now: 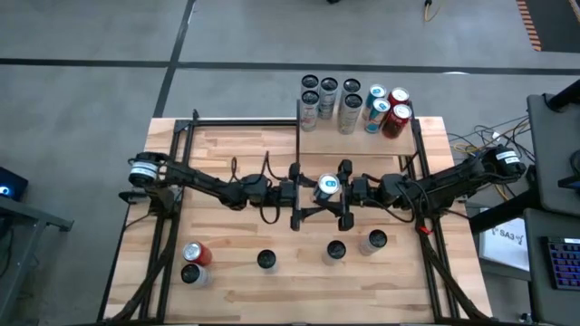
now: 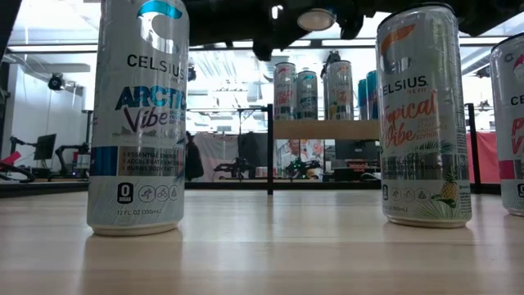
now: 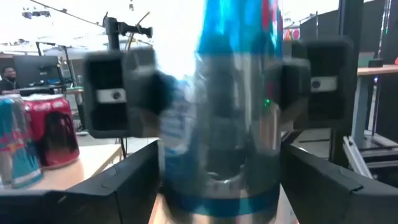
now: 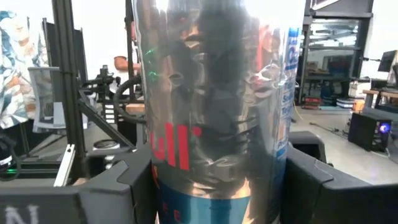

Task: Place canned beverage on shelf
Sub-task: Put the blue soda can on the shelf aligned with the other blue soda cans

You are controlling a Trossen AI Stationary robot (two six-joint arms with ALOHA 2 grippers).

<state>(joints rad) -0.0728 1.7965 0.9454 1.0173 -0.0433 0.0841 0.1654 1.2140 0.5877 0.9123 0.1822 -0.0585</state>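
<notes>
Both arms reach inward across the bench [image 1: 236,272] from its two sides, stretched out nearly level, and meet at the middle. The left tool [image 1: 304,191] and the right tool [image 1: 349,191] face each other with one can [image 1: 327,186] between them. In the view from above, the can shows its round lid, so it stands upright with its long axis vertical, lid up.

In the left wrist view the can [image 3: 227,106] fills the space between that arm's own fingers [image 3: 124,180], which sit at its lower sides, and the other arm's tool shows just behind it. In the right wrist view the same silver and blue can [image 4: 217,106] stands between that arm's fingers [image 4: 311,180] in the same way. Only the right tool grips the can; the left tool's fingers are wider open around it.

The can is held over the middle of the bench, in front of the shelf [image 1: 358,140]. The shelf stands at the far edge and carries a row of cans [image 1: 352,104], all upright. Four more cans [image 1: 333,251] stand on the near part of the bench, and a red can [image 1: 196,253] stands at the near left.
</notes>
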